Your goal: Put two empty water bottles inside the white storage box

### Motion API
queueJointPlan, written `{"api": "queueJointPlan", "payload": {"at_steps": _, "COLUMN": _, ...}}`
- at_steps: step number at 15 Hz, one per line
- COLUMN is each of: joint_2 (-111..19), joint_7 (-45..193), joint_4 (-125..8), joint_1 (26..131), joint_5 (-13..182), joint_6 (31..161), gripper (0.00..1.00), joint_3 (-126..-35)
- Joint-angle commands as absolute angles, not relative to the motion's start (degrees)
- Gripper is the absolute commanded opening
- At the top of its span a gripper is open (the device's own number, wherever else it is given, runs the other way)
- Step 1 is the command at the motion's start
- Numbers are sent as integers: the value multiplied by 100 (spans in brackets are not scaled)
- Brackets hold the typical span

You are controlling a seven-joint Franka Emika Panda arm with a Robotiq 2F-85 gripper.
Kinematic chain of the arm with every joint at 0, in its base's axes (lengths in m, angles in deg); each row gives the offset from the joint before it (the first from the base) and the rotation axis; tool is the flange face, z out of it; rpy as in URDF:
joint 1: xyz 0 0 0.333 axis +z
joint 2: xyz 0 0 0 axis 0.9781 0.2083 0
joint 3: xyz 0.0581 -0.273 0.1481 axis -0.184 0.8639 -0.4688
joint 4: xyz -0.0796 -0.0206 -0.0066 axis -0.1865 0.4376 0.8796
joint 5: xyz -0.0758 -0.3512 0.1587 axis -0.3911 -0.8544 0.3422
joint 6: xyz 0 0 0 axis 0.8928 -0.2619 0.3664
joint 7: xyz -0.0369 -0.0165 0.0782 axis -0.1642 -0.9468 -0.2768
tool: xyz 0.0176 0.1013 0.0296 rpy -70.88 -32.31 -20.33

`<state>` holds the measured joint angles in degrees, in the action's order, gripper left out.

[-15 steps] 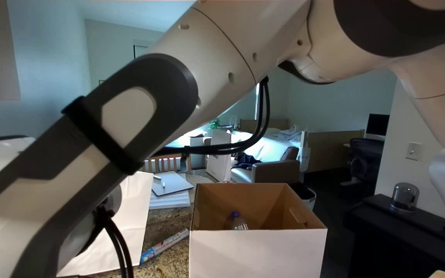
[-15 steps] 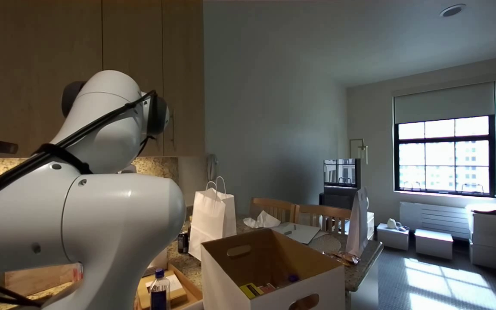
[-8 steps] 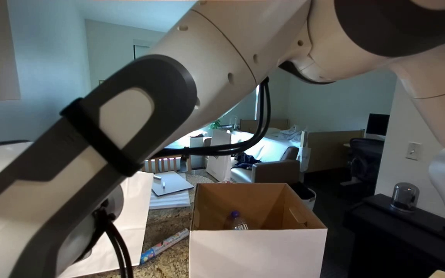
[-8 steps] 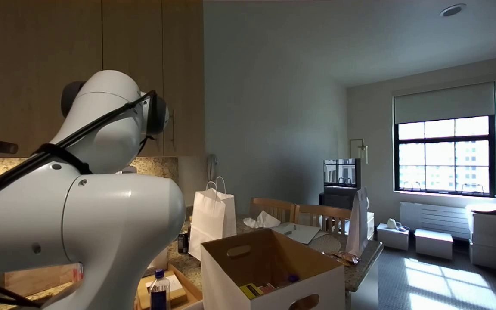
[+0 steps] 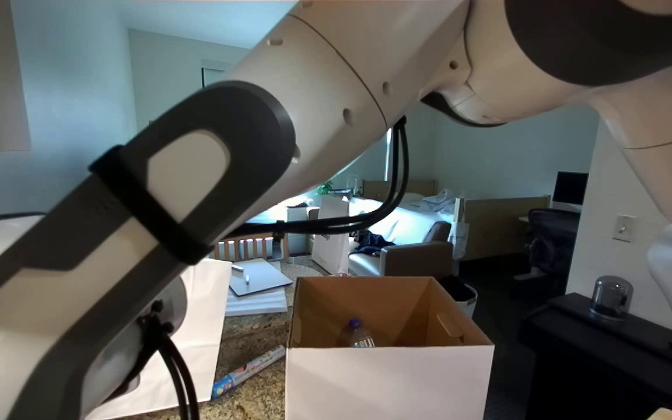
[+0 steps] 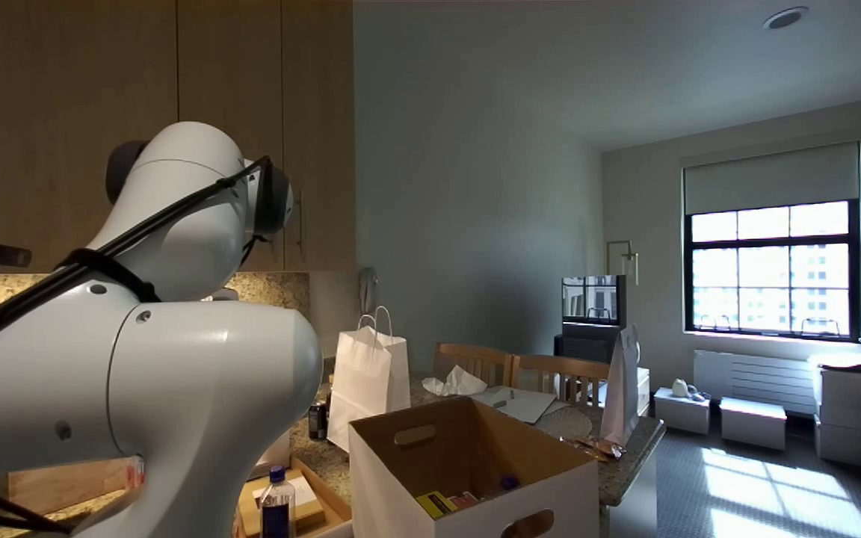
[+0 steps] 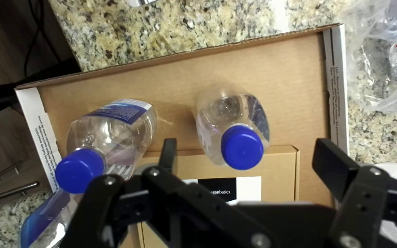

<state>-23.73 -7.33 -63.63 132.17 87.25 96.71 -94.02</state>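
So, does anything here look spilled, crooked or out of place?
I see no spill. The bottle inside the white box seems to lean rather than stand straight, and a crumpled white sheet lies loose on the countertop, like litter.

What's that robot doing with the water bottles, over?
Gripper open, nothing held. Blue-capped bottle shows between its jaws in wrist view. Another bottle already inside white storage box. Neighbouring bottle close by, might obstruct.

2 blue-capped bottles [image 7: 233,129] in cardboard tray [image 7: 298,75], pincer [image 7: 246,156] spread
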Motion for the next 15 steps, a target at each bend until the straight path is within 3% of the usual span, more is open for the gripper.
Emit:
{"api": "queueJointPlan", "payload": {"at_steps": 1, "joint_2": -2573, "joint_7": -931, "joint_4": -6570, "joint_1": 13285, "joint_5": 8752, "joint_6": 9467, "gripper": 100, "joint_3": -9337}}
{"api": "queueJointPlan", "payload": {"at_steps": 15, "joint_2": -2322, "joint_7": -704, "joint_4": -6268, "joint_1": 13201, "joint_5": 8769, "joint_6": 9047, "gripper": 100, "joint_3": -9396}}
